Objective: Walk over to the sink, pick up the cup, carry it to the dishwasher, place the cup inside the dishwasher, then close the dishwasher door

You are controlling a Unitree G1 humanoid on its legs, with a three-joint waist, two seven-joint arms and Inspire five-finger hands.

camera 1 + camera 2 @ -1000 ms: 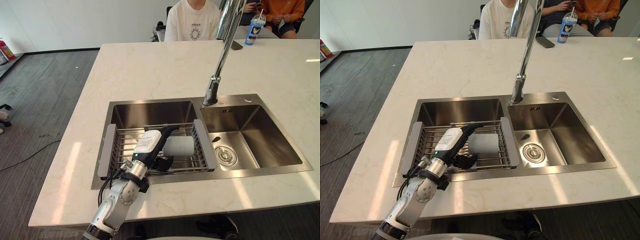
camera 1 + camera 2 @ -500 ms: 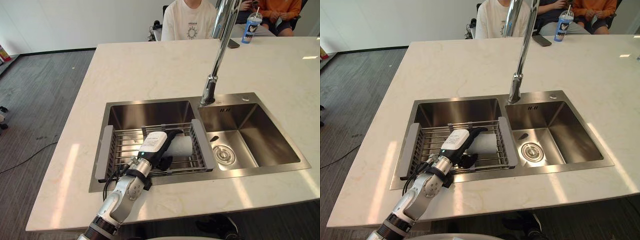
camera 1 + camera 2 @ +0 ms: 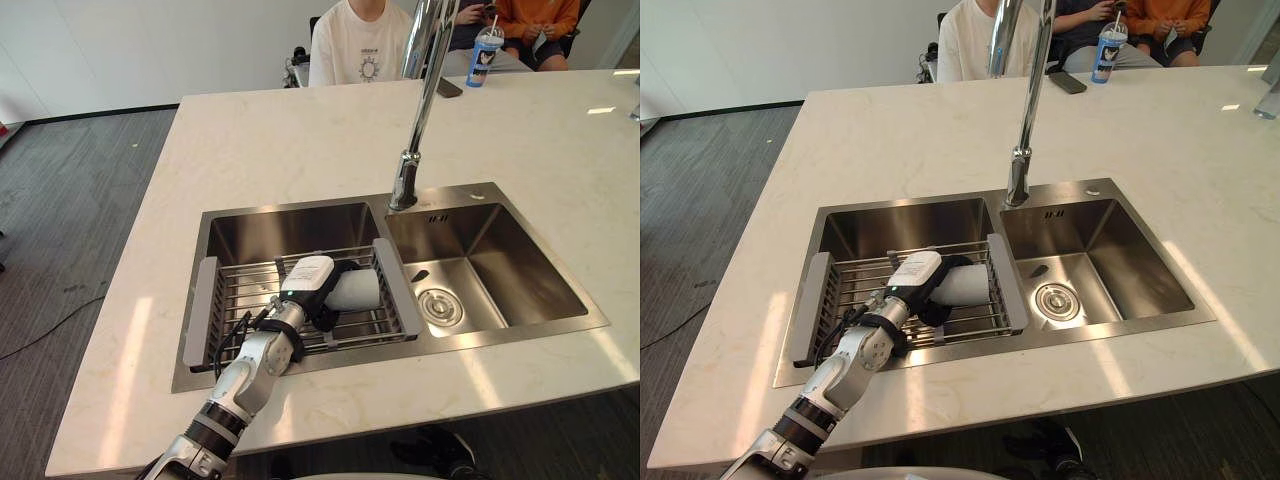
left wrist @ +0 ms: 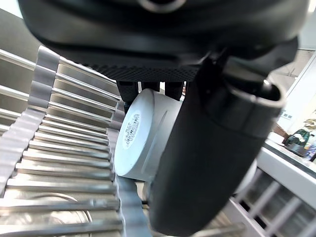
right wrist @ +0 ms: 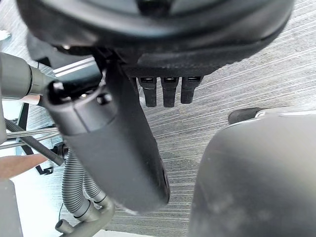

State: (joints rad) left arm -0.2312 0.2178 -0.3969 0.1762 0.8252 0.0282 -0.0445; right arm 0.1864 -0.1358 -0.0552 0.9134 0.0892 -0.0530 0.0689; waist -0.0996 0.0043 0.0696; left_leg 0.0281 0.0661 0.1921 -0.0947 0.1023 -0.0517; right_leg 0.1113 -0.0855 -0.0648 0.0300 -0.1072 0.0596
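Curled round the cup (image 3: 357,290) with the left hand (image 3: 308,279), thumb opposite fingers. Lying sideways on the rack (image 3: 235,300) in the left basin of the sink (image 3: 300,225), long axis along the front edge of the surface (image 3: 250,150), base toward the palm. Leave the relaxed right hand (image 5: 133,148) idle.

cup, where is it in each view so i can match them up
Left eye view: cup on its side, lower middle, at the right end of the wire rack.
Right eye view: cup likewise, lower middle.
Left wrist view: cup centre, flat end toward the camera, between thumb and fingers of the left hand.
Shared landmark: the wire rack bars under the cup.
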